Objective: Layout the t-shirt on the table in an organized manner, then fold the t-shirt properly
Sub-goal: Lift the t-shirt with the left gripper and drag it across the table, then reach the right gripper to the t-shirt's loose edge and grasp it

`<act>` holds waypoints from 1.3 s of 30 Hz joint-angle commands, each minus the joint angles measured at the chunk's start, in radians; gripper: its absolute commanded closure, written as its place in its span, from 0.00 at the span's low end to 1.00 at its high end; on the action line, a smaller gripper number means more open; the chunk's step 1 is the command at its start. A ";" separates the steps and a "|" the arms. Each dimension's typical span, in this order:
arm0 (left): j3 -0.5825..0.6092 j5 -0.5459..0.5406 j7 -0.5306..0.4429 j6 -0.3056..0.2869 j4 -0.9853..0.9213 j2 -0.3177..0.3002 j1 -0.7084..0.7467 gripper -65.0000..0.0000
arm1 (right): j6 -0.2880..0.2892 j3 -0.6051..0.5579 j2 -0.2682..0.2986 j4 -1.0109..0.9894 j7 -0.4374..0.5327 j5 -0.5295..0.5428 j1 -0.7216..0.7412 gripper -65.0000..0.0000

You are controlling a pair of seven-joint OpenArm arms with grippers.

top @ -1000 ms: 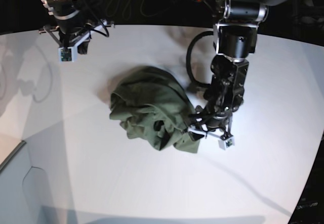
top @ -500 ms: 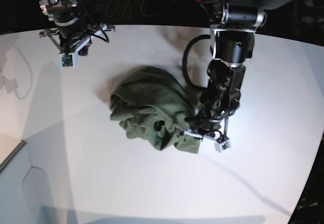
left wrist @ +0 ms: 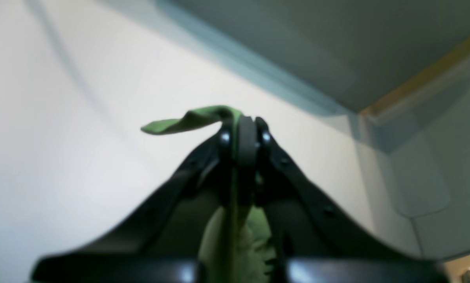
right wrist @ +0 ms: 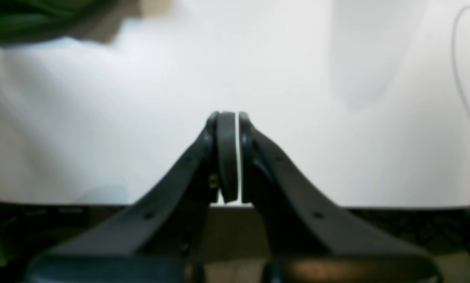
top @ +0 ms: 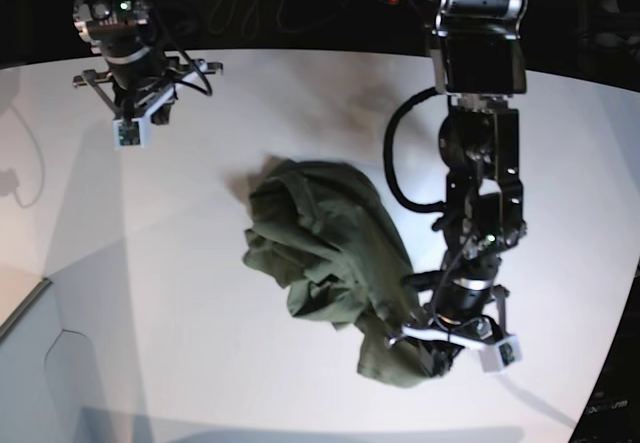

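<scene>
Olive t-shirt (top: 325, 253) bunched mid-table (top: 180, 303), pinched by left gripper (top: 432, 348) toward near edge; right gripper (right wrist: 228, 118) clenched on nothing by far corner.

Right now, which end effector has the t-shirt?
The left end effector, pinching olive t-shirt fabric; the right end effector is shut on nothing, above the table.

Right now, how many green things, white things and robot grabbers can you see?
Green: 1, the t-shirt
White: 1, the table
Black grabbers: 2, the left gripper and the right gripper
Total: 4
</scene>
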 commanded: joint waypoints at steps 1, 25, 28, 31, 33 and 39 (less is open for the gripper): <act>-0.002 -0.009 -0.011 -0.004 0.050 -0.009 -0.027 1.00 | 0.001 0.003 0.004 0.018 0.019 -0.001 -0.002 1.00; -0.436 -0.299 0.086 -0.004 0.258 -0.094 0.341 1.00 | 0.001 0.081 -0.003 0.018 0.018 0.003 0.078 1.00; -0.442 -0.381 0.086 -0.004 0.189 -0.118 0.416 1.00 | 0.001 0.067 -0.006 0.018 0.018 0.005 0.113 1.00; -0.445 -0.416 0.084 -0.010 0.118 -0.134 0.464 1.00 | 0.001 0.021 -0.011 0.018 0.016 0.005 0.156 1.00; -0.447 -0.419 0.084 -0.014 0.100 -0.137 0.488 1.00 | 0.001 -0.022 -0.011 0.015 -0.008 0.005 0.196 0.94; -0.448 -0.419 0.083 -0.014 0.103 -0.152 0.544 1.00 | 0.001 -0.135 -0.019 -0.060 -0.068 0.005 0.352 0.69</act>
